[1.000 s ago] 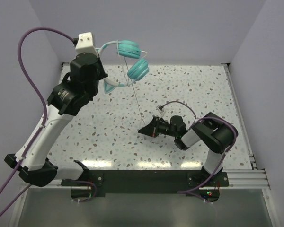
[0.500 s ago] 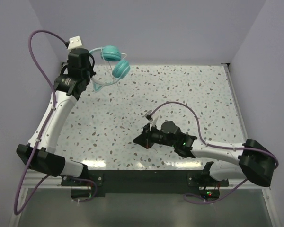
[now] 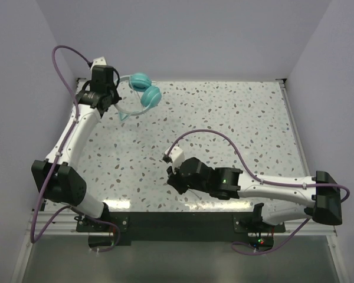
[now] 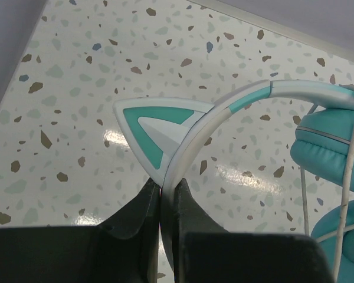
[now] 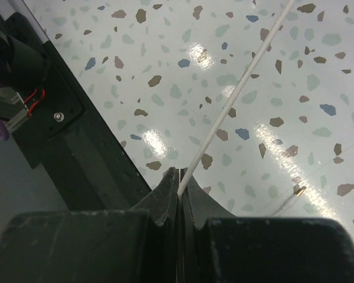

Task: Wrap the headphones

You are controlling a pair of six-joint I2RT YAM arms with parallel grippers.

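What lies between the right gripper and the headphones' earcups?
Only the thin white cord, stretched taut from the right gripper toward the earcups over speckled tabletop; the wrist views show it.

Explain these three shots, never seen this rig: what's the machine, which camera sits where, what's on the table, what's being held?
It is two robot arms bolted at the near edge of a speckled table. The overhead shot looks down from behind them. The other two come from a camera on each wrist, looking along that arm's own fingers. The left gripper is shut on the pale headband of the turquoise headphones, near the far left corner. The right gripper is shut on their thin white cord, close to the near edge.
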